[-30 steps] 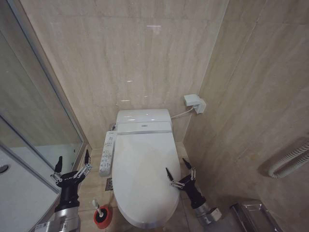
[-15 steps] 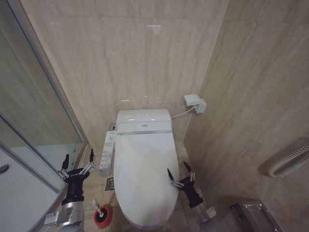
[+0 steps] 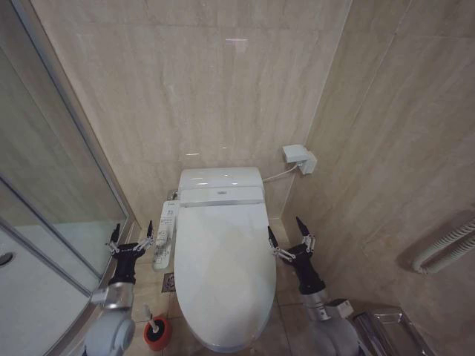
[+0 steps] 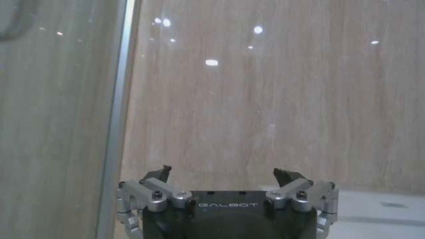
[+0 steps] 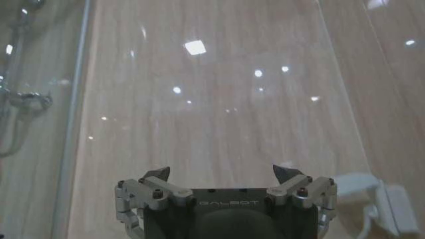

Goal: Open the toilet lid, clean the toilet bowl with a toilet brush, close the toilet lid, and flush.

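From the head camera, the toilet lid (image 3: 221, 278) lies flat and shut over the toilet bowl (image 3: 223, 337), so the first step, lifting the lid, looks not yet begun. The lid is a long oval; its long axis runs from the tank end at the tiled wall (image 3: 193, 89) toward the robot, with the rounded front end nearest the camera. The left gripper (image 3: 130, 237) hangs beside the toilet's left flank, just next to the button panel (image 3: 165, 236), claws spread and empty, tips aimed at the wall. The right gripper (image 3: 289, 236) hangs at the lid's right edge, near but apparently not touching, also spread and holding nothing. The toilet brush (image 3: 152, 325) stands in its red holder (image 3: 156, 334) on the floor by the bowl's left front, handle tilted slightly up and away from the robot. To my judgement the next move calls for getting a finger under the lid's front rim and swinging it up on the hinge at the tank end. From the left wrist camera, the left gripper (image 4: 226, 175) shows its two fingertips well apart, facing the wall beside the glass shower screen (image 4: 59, 119). From the right wrist camera, the right gripper (image 5: 222, 174) is likewise wide apart and empty, facing the wall, with a white wall socket (image 5: 381, 199) off to one side.
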Robot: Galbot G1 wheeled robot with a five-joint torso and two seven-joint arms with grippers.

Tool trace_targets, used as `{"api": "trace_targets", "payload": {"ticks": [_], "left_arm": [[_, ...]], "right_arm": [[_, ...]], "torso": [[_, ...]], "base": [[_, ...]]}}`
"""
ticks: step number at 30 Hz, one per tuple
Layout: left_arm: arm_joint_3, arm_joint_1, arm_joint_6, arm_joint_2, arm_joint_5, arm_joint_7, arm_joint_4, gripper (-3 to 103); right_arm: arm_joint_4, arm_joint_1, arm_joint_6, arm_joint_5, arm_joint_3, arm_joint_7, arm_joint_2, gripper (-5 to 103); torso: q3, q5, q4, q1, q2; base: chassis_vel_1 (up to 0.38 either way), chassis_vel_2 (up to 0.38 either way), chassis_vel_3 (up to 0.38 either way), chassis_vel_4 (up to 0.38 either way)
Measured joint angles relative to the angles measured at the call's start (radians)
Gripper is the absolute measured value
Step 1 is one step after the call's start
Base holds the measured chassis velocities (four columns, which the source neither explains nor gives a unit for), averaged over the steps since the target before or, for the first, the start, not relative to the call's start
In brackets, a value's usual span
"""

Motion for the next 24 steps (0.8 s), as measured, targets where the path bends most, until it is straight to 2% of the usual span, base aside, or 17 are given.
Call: {"api": "trace_targets", "payload": {"ticks": [1,2,5,6,7,10,12,15,17,18,20,22,24], "left_arm": [[0.021,-0.039,-0.006,0.037,-0.034,0.019,0.040,102],[0.021,-0.039,-0.006,0.037,-0.034,0.019,0.040,102],[0.088,-0.192,-0.016,0.099,-0.061,0.043,0.167,102],[0.103,-0.233,-0.017,0.107,-0.063,0.047,0.200,92],[0.103,-0.233,-0.017,0.107,-0.063,0.047,0.200,92],[0.148,-0.361,-0.018,0.115,-0.067,0.077,0.332,92],[0.156,-0.394,-0.018,0.112,-0.065,0.088,0.378,92],[0.166,-0.465,-0.027,0.098,-0.064,0.123,0.478,96],[0.170,-0.483,-0.030,0.095,-0.064,0.136,0.501,96],[0.175,-0.506,-0.037,0.094,-0.064,0.159,0.535,96],[0.185,-0.546,-0.055,0.099,-0.064,0.210,0.597,96],[0.191,-0.567,-0.064,0.102,-0.063,0.233,0.626,96],[0.209,-0.625,-0.085,0.104,-0.062,0.291,0.707,96]], "right_arm": [[-0.017,0.010,0.000,0.001,-0.001,0.000,0.014,100],[-0.017,0.010,0.000,0.001,-0.001,0.000,0.014,100],[-0.033,0.021,-0.003,0.003,0.015,0.001,0.056,100],[-0.034,0.021,-0.005,0.007,0.026,0.002,0.067,100],[-0.034,0.021,-0.005,0.007,0.026,0.002,0.067,100],[-0.040,0.021,-0.009,0.017,0.059,0.003,0.090,100],[-0.043,0.024,-0.010,0.018,0.062,0.003,0.093,100],[-0.048,0.035,-0.013,0.023,0.059,0.003,0.097,100],[-0.048,0.035,-0.014,0.024,0.058,0.003,0.098,100],[-0.047,0.035,-0.015,0.025,0.056,0.003,0.099,100],[-0.047,0.041,-0.018,0.028,0.054,0.003,0.100,100],[-0.048,0.041,-0.018,0.030,0.056,0.003,0.102,100],[-0.048,0.041,-0.019,0.036,0.062,0.003,0.106,100]], "torso": [[0.000,0.0000,0.0007,0.000,0.000],[0.000,0.0000,0.0007,0.000,0.000],[0.000,-0.0001,-0.0004,0.000,0.000],[0.000,-0.0002,-0.0008,0.000,0.000],[0.000,-0.0002,-0.0008,0.000,0.000],[0.000,-0.0002,-0.0008,0.000,0.000],[0.000,-0.0001,-0.0009,0.000,0.000],[0.000,-0.0001,0.0005,0.000,0.000],[0.000,-0.0001,0.0001,0.000,0.000],[0.000,-0.0003,-0.0006,0.000,0.000],[0.000,-0.0001,0.0001,0.000,0.000],[0.000,0.0001,0.0003,0.000,0.000],[0.000,0.0000,-0.0002,0.000,0.000]], "base": [[0.000,0.000,0.000,0.000],[0.000,0.000,0.000,0.000],[0.000,0.000,0.000,0.000],[0.000,0.000,0.000,0.000],[0.000,0.000,0.000,0.000],[0.000,0.000,0.000,0.000],[0.000,0.000,0.000,0.000],[0.000,0.000,0.000,0.000],[0.000,0.000,0.000,0.000],[0.000,0.000,0.000,0.000],[0.000,0.000,0.000,0.000],[0.000,0.000,0.000,0.000],[0.000,0.000,0.000,0.000]]}}
